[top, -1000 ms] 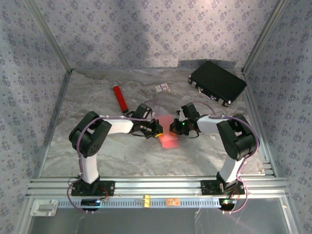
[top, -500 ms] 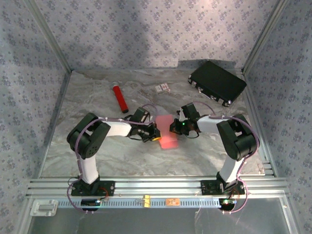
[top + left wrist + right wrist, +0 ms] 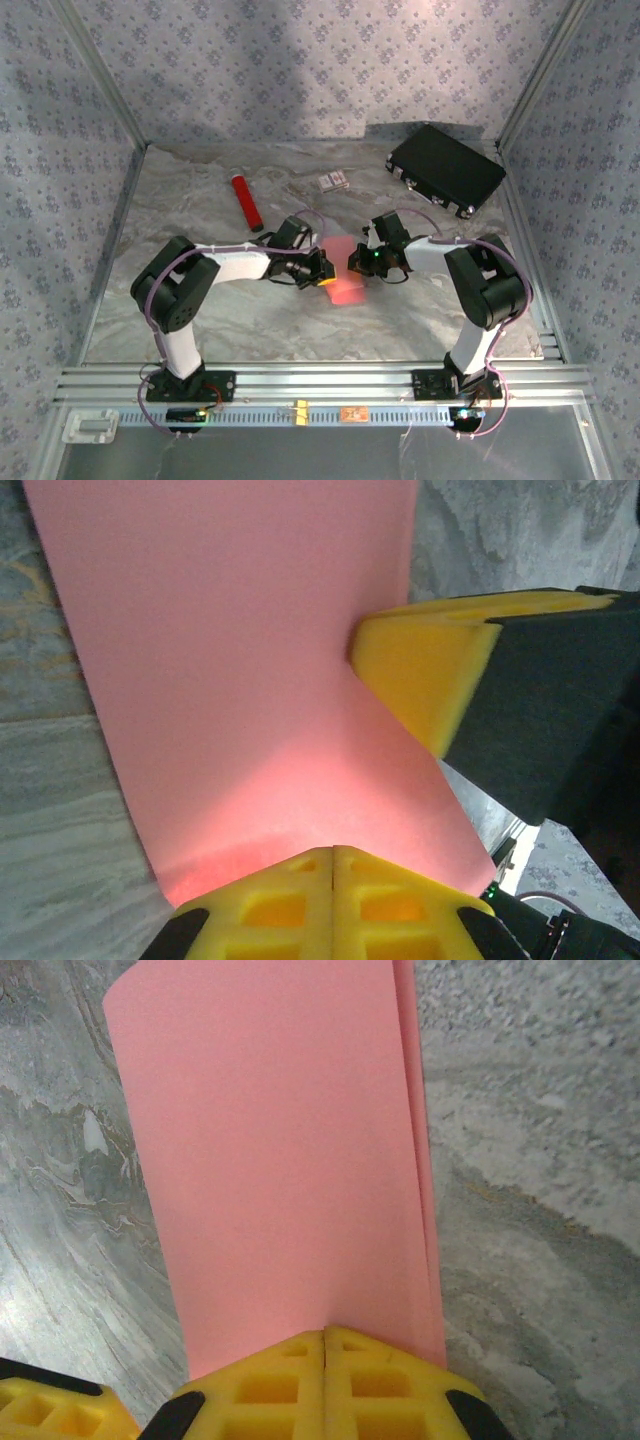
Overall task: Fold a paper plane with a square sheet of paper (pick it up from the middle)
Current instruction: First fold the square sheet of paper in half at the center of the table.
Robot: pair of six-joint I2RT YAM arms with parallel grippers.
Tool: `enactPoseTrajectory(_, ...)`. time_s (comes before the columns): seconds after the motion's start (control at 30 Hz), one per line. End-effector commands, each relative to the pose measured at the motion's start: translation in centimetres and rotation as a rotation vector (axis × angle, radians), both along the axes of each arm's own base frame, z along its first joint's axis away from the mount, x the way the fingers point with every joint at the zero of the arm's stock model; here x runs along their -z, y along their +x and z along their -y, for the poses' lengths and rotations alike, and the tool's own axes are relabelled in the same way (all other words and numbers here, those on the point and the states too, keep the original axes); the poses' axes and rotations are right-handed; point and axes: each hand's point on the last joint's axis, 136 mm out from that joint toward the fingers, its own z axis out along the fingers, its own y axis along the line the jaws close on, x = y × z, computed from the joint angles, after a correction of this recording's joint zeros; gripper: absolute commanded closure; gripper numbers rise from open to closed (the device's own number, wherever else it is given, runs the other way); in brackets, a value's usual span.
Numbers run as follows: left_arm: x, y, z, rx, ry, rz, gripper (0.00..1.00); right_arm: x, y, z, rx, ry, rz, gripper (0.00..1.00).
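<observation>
The sheet of paper (image 3: 345, 272), pink-red and plain, lies near the middle of the worktop (image 3: 230, 315), doubled over on itself into a long strip. In the right wrist view two layers show along its right side, the lower one peeking out slightly past the upper. The left hand (image 3: 332, 880) meets the strip from the left. Its yellow fingers are closed flat against each other with only a seam between them, and their tips rest at the paper's near edge, where the sheet glows a deeper red. No paper can be seen passing between them. The right hand (image 3: 325, 1365) meets it from the opposite side, likewise closed with its fingers pressed together and its tips at the paper's edge. From the left wrist camera, a yellow fingertip (image 3: 425, 670) of the right hand touches the strip's far side. Seen from above, the two hands face each other across the paper with both arms bent inward. Farther back on the grey marbled worktop, a glossy red cylinder (image 3: 246, 201) with a white end lies to the left. A small printed card (image 3: 333, 181) sits behind the hands, well apart from the paper. A black case (image 3: 446, 170) lies at the far right corner.
</observation>
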Motion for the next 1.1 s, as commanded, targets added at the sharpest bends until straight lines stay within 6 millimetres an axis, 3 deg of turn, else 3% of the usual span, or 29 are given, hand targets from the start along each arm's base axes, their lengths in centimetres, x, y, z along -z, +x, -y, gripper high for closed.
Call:
enactPoseTrajectory(0.0,2.0,-1.3,-0.3,0.009,0.021,-0.050,0.95,4.1,-3.0,3.2,0.044,-0.164,-0.140,1.00)
enactPoseTrajectory(0.2,4.9,-3.4,-2.2,0.011,0.074,-0.108,0.95,4.2,-3.0,3.2,0.044,-0.168,-0.141,1.00)
enactPoseTrajectory(0.33,5.6,-4.4,-3.0,0.022,0.096,-0.117,0.95,4.2,-2.9,3.2,0.045,-0.168,-0.140,1.00)
enactPoseTrajectory(0.73,-1.4,-1.8,-0.3,0.019,-0.026,-0.023,0.94,4.0,-3.0,3.2,0.042,-0.170,-0.142,1.00)
enactPoseTrajectory(0.93,-1.5,-1.8,0.3,0.032,-0.026,-0.026,0.94,3.9,-3.0,3.2,0.042,-0.169,-0.141,1.00)
enactPoseTrajectory(1.07,-0.2,-2.3,0.6,0.063,-0.001,-0.045,0.93,4.0,-3.0,3.3,0.041,-0.172,-0.141,1.00)
